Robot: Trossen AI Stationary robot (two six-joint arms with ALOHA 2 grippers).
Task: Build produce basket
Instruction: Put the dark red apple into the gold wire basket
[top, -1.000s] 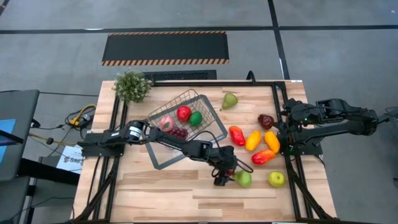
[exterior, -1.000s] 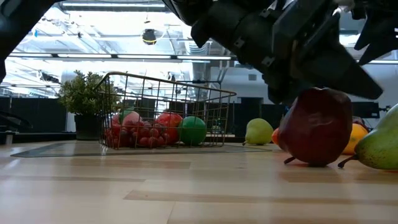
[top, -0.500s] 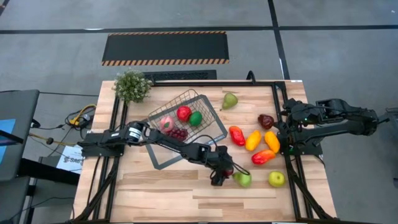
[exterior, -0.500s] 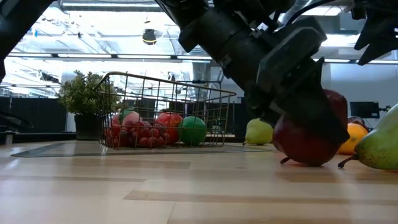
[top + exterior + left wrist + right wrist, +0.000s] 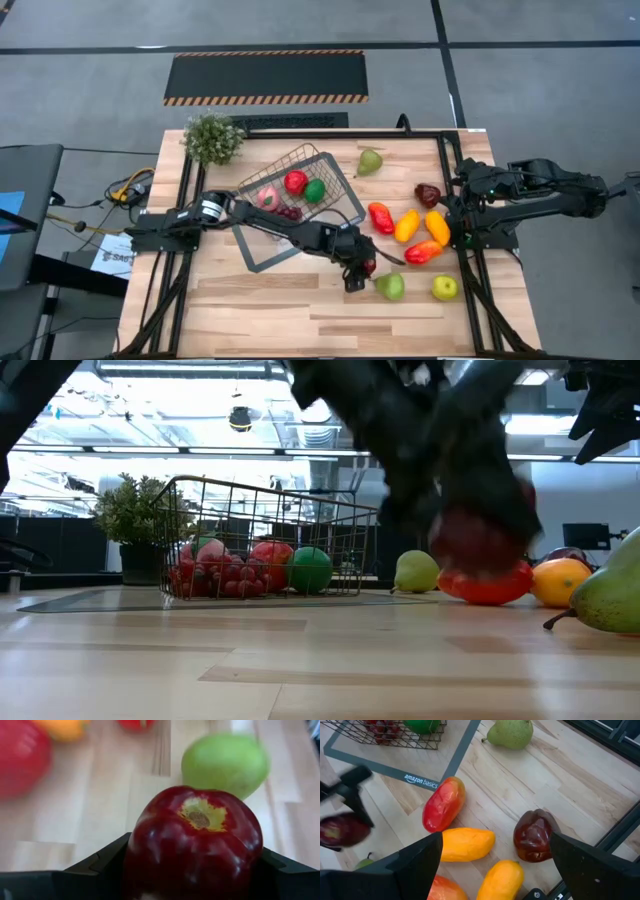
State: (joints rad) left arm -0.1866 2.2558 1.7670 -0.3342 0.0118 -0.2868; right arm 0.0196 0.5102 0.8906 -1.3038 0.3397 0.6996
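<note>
- The bench (image 5: 250, 300) is seen to carry the basket (image 5: 300, 205) towards its far left, with red, green and purple produce already inside, while loose produce is spread over the right half.
- The basket is judged to lie back and to the left of the left gripper (image 5: 358, 270), so the coming carry turns on a short move in that direction; its open top faces up.
- The left arm is stretched across the bench from the left side past the basket, and it is plainly the nearer arm to both fruit and basket.
- The right gripper (image 5: 490, 870) is parked at the right edge of the bench, its jaws spread wide and holding nothing, above the orange and red pieces.
- A dark red apple (image 5: 192, 845) is seated between the left jaws, which are closed in against its sides, stem end facing away from the wrist.
- A green pear (image 5: 391, 287) lies on the bench just beside the held apple, apart from the jaws.
</note>
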